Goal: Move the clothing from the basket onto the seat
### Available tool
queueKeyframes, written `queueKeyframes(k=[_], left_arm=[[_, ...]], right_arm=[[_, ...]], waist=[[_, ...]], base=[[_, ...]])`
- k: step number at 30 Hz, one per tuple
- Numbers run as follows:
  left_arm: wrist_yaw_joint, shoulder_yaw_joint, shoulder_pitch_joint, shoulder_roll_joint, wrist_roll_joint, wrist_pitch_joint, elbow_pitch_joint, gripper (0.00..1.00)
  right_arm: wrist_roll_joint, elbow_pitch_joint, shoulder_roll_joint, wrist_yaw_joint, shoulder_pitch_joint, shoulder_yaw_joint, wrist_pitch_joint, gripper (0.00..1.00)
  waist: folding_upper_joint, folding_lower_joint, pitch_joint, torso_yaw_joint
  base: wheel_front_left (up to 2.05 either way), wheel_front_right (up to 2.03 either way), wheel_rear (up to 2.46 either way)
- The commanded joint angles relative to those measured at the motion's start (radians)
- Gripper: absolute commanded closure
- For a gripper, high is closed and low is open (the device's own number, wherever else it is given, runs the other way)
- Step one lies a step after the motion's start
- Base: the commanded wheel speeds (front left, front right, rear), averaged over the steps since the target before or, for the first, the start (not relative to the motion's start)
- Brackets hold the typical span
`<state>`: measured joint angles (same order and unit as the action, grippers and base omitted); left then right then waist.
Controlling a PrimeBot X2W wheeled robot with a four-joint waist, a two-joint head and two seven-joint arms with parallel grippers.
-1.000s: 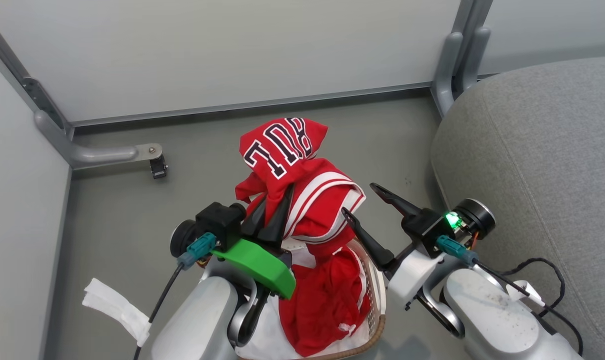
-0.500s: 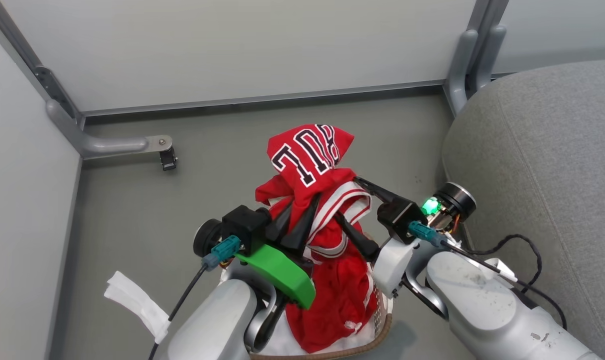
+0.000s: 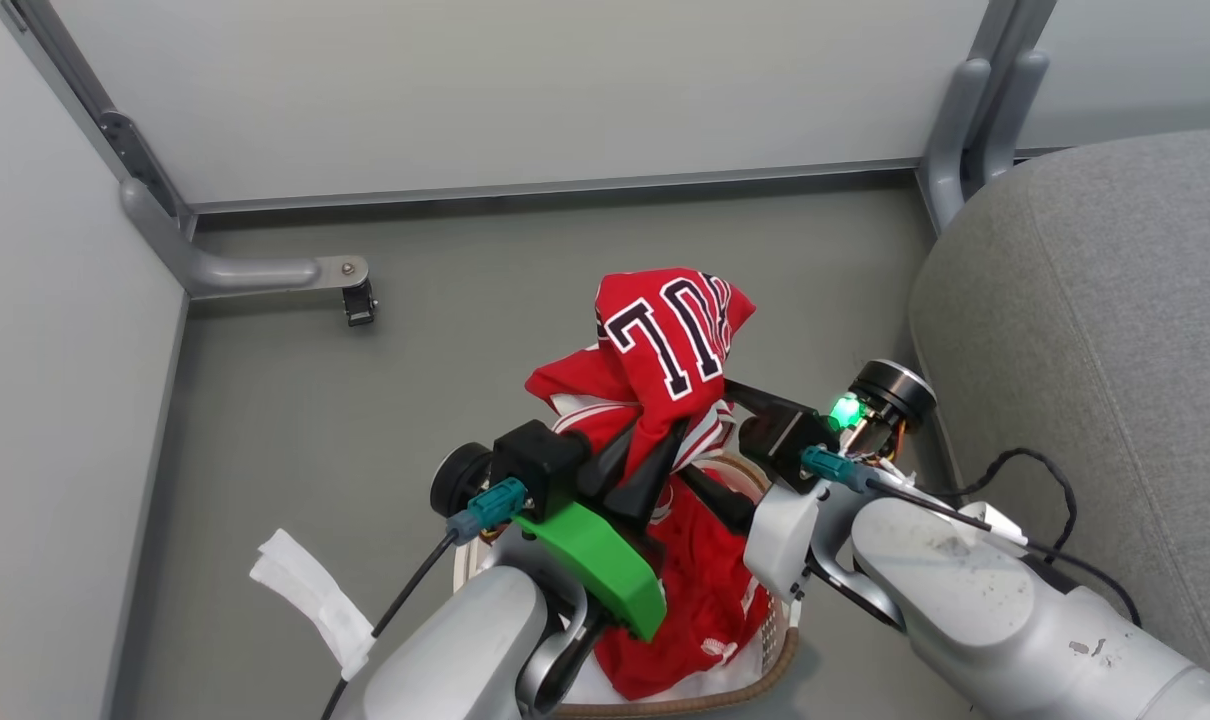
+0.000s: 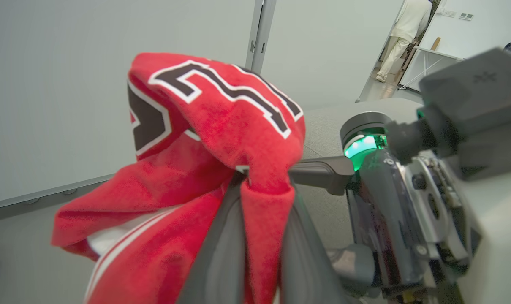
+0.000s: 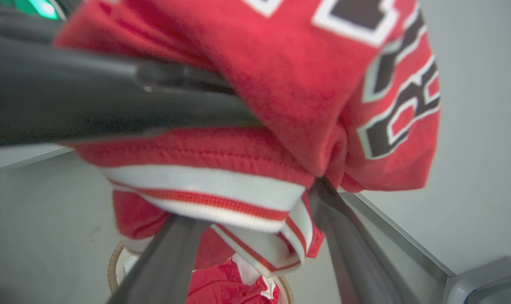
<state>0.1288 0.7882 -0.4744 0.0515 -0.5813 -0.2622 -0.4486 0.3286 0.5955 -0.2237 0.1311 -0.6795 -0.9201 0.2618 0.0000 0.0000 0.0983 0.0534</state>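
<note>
Head view gives us the jersey (image 3: 670, 345) lifted above the basket (image 3: 790, 640), which stands on the floor (image 3: 445, 350) near the rounded edge of the seat (image 3: 1095, 330) and well apart from the floor's far edge under the wall panels (image 3: 525, 90). The left gripper (image 3: 655, 445) is closed narrow on a bunched fold of this jersey; in the left wrist view the red cloth is squeezed between its two fingers (image 4: 221, 253) and the lettered part flops over their tips like a hood. The right gripper (image 3: 710, 435) stands at its widest, and in the right wrist view the striped band (image 5: 221, 190) hangs between its fingers without being pinched, so it holds nothing. More red cloth with white trim, which we take for the shorts (image 3: 705, 590), lies inside the basket toward its right rim; whether the jersey's tail reaches down to it we cannot tell. We judge the garment very light, soft and without stiffness: it will sag and swing, and a single thin layer may slide out from smooth fingers. Therefore a hold on several layers together seems safest to us, or on the striped band, which looks thicker and firmer than the plain cloth. The hanging part could catch on the basket or drag the shorts along, so we think a high lift is needed before crossing to the seat.
</note>
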Motion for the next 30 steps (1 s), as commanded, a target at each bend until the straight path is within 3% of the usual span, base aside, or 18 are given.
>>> queueKeyframes(k=[1, 3, 4, 5, 6, 16, 18, 19, 20, 21, 30], left_arm=[[0.002, 0.013, -0.021, 0.005, -0.015, -0.004, 0.013, 1.00], [0.002, 0.032, -0.023, 0.008, -0.036, -0.004, 0.015, 1.00], [0.002, 0.039, -0.026, 0.011, -0.043, -0.004, 0.015, 1.00], [0.002, 0.046, -0.032, 0.013, -0.051, -0.004, 0.013, 1.00], [0.002, 0.049, -0.036, 0.014, -0.057, -0.004, 0.013, 1.00], [0.002, 0.000, -0.019, 0.021, -0.031, -0.002, -0.014, 1.00], [0.002, -0.015, -0.011, 0.020, -0.005, -0.003, -0.008, 0.76], [0.002, -0.024, -0.005, 0.020, 0.005, -0.003, -0.005, 0.58], [0.002, -0.030, 0.000, 0.020, 0.011, -0.003, -0.004, 0.49], [0.002, -0.034, 0.010, 0.018, 0.014, -0.003, -0.007, 0.00], [0.002, -0.064, 0.030, 0.013, 0.053, -0.002, -0.016, 0.00]], right_arm=[[0.012, 0.004, -0.003, -0.001, -0.022, -0.012, 0.005, 0.00], [0.023, 0.007, -0.003, -0.001, -0.031, -0.024, 0.005, 0.00], [0.029, 0.009, -0.002, -0.001, -0.034, -0.029, 0.005, 0.11], [0.034, 0.007, -0.001, -0.001, -0.039, -0.035, 0.005, 0.75], [0.040, 0.004, 0.000, -0.001, -0.041, -0.038, 0.005, 1.00], [0.058, -0.004, -0.012, -0.001, 0.004, 0.017, 0.005, 1.00], [0.056, -0.006, -0.011, -0.001, 0.014, 0.038, 0.005, 1.00], [0.054, -0.007, -0.011, -0.001, 0.023, 0.048, 0.005, 1.00], [0.054, -0.008, -0.011, -0.001, 0.029, 0.055, 0.005, 1.00], [0.053, -0.010, -0.009, -0.001, 0.034, 0.063, 0.005, 1.00], [0.036, -0.018, -0.002, -0.001, 0.064, 0.123, 0.005, 1.00]], waist=[[0.0000, 0.0000, 0.001, 0.002], [0.0000, 0.0000, 0.003, 0.005], [0.0000, 0.0000, 0.004, 0.007], [0.0000, 0.0000, 0.005, 0.010], [0.0000, 0.0000, 0.005, 0.012], [0.0000, 0.0000, 0.001, 0.016], [0.0000, 0.0000, -0.001, 0.010], [0.0000, 0.0000, -0.002, 0.005], [0.0000, 0.0000, -0.002, 0.002], [0.0000, 0.0000, -0.003, -0.003], [0.0000, 0.0000, 0.005, -0.053]], base=[[0.00, 0.00, 0.00], [0.00, 0.00, 0.00], [0.00, 0.00, 0.00], [0.00, 0.00, 0.00], [0.00, 0.00, 0.00], [0.00, 0.00, 0.00], [0.00, 0.00, 0.00], [0.00, 0.00, 0.00], [0.00, 0.00, 0.00], [0.00, 0.00, 0.00], [0.00, 0.00, 0.00]])
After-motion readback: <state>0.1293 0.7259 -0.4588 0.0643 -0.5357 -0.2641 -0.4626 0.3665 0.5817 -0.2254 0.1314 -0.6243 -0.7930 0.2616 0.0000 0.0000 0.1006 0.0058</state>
